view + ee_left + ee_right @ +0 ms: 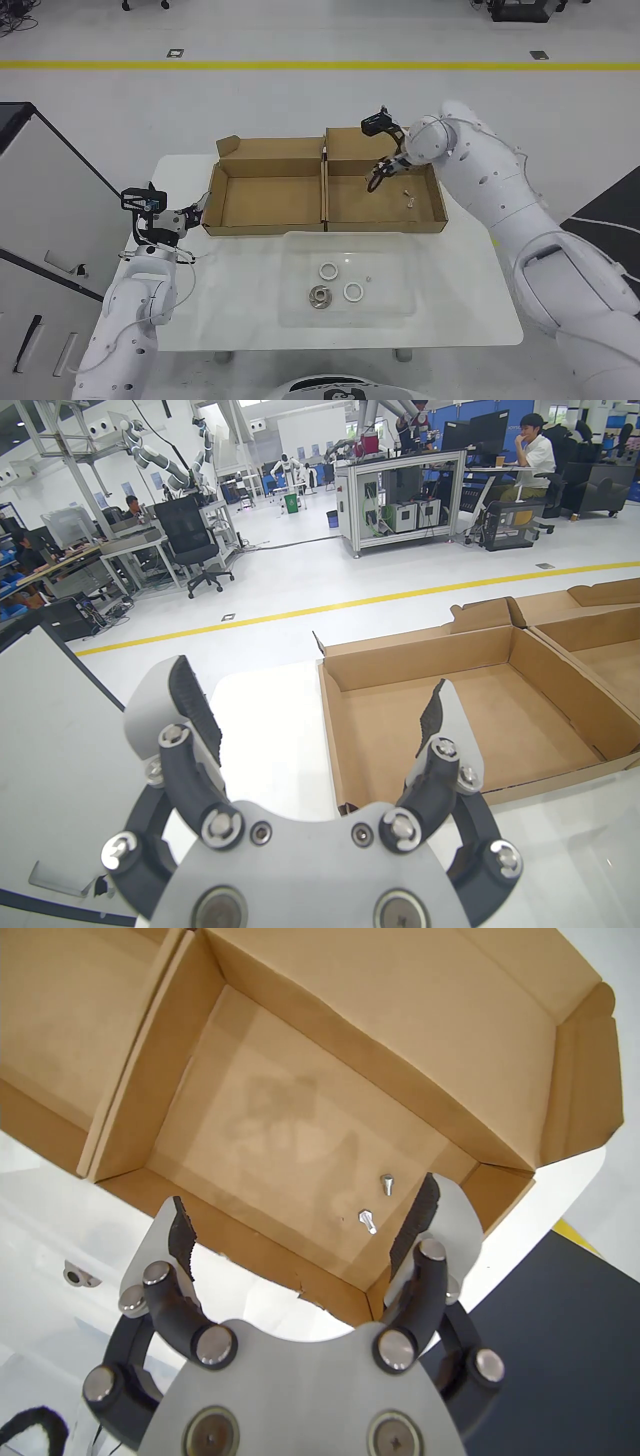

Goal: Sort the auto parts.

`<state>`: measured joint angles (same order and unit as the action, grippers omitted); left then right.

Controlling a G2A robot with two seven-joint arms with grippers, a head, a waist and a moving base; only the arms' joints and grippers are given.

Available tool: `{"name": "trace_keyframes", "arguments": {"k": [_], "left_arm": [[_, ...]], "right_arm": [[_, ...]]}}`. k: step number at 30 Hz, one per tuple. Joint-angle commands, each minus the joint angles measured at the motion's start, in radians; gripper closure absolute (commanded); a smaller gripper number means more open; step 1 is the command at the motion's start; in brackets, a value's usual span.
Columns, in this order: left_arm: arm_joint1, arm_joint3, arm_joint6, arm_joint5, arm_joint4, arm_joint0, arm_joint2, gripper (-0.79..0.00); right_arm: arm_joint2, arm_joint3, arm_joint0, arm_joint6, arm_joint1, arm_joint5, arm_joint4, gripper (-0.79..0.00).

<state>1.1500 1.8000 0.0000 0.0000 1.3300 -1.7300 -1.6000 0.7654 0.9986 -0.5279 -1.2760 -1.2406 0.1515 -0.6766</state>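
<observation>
Two cardboard boxes sit side by side at the table's back: a left box (265, 195) with nothing in it and a right box (385, 195) holding two small bolts (367, 1220) (387, 1184). My right gripper (380, 175) hangs open above the right box (300, 1138), with nothing between its fingers. My left gripper (190, 215) stands open at the left box's outer corner (330, 680), holding nothing. In a clear tray (400, 300) near the front lie two white rings (328, 269) (353, 291), a metal part (319, 296) and a tiny piece (368, 279).
A white panel (50, 190) stands off the table's left side. A dark floor mat (610, 215) lies to the right. Bare tabletop runs along the front edge and the right end.
</observation>
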Motion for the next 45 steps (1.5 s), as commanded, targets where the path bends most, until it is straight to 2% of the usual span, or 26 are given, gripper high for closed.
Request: {"name": "trace_keyframes", "arguments": {"k": [1,9,15,24,37,40,45], "left_arm": [[0.000,0.000,0.000,0.000,0.000,0.000,0.000,-0.785],[0.000,0.000,0.000,0.000,0.000,0.000,0.000,-0.785],[0.000,0.000,0.000,0.000,0.000,0.000,0.000,-0.785],[0.000,0.000,0.000,0.000,0.000,0.000,0.000,-0.785],[0.000,0.000,0.000,0.000,0.000,0.000,0.000,-0.785],[0.000,0.000,0.000,0.000,0.000,0.000,0.000,-0.785],[0.000,0.000,0.000,0.000,0.000,0.000,0.000,-0.785]], "right_arm": [[0.041,0.098,-0.035,-0.048,0.023,-0.004,-0.006,-0.785],[0.206,0.606,-0.287,-0.258,0.111,-0.055,-0.010,-0.785],[0.201,0.793,-0.410,-0.260,0.156,-0.039,-0.023,-0.785],[0.104,0.857,-0.407,-0.260,0.206,-0.043,0.026,-0.785],[0.101,0.866,-0.401,-0.260,0.208,-0.047,0.036,-0.785],[0.055,0.886,-0.414,-0.260,0.212,-0.034,-0.023,-0.785],[-0.028,0.871,-0.379,-0.260,0.226,-0.076,-0.017,-0.785]]}}
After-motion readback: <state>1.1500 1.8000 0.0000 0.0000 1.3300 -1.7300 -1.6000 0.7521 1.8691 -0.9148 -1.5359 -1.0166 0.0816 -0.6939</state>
